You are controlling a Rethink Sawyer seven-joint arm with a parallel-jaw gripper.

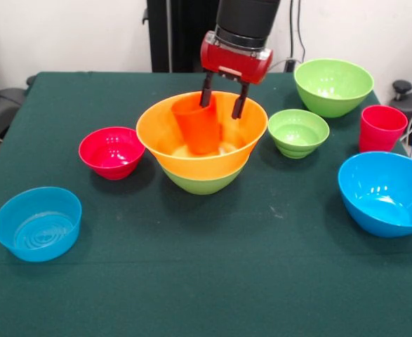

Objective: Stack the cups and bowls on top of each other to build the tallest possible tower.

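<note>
A very wide orange bowl [242, 137] sits nested in a big green bowl [202, 182] at the table's middle, forming a low tower. An orange cup [197, 128] leans to the left inside the orange bowl. My gripper [223, 100] hangs just above the bowl, open. Its left finger is at the cup's right rim and its right finger is outside the cup, so the cup's right wall lies between them. The other bowls and the red cup [382, 128] stand apart on the cloth.
A small red bowl [111, 152] is left of the stack and a small blue bowl [37, 223] is near the front left. To the right are a small green bowl [298, 132], a big green bowl [333, 86] and a big blue bowl [387, 193].
</note>
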